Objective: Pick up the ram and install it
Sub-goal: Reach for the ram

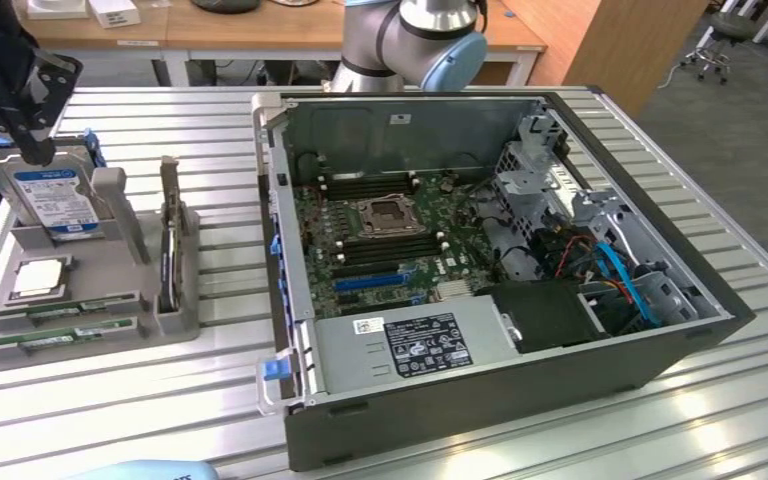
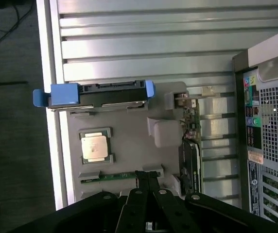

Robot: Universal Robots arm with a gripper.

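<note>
Aluminium slats form the bench (image 1: 157,420), and the open computer case (image 1: 491,400) fills the centre and right of the exterior view. At the left sits a grey holder (image 1: 111,280) carrying the hard drive (image 1: 57,200). The black hand (image 1: 37,140), fingers pressed together, hangs at upper left over the holder. The ram (image 1: 75,309) lies in a holder slot at lower left, just beside the processor (image 1: 40,278).

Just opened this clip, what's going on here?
A single robot arm's hand, shut and empty, hovers over the gray parts tray beside the open computer case. The ram lies in its tray slot, not yet picked up, near the processor chip and the hard drive.
</note>
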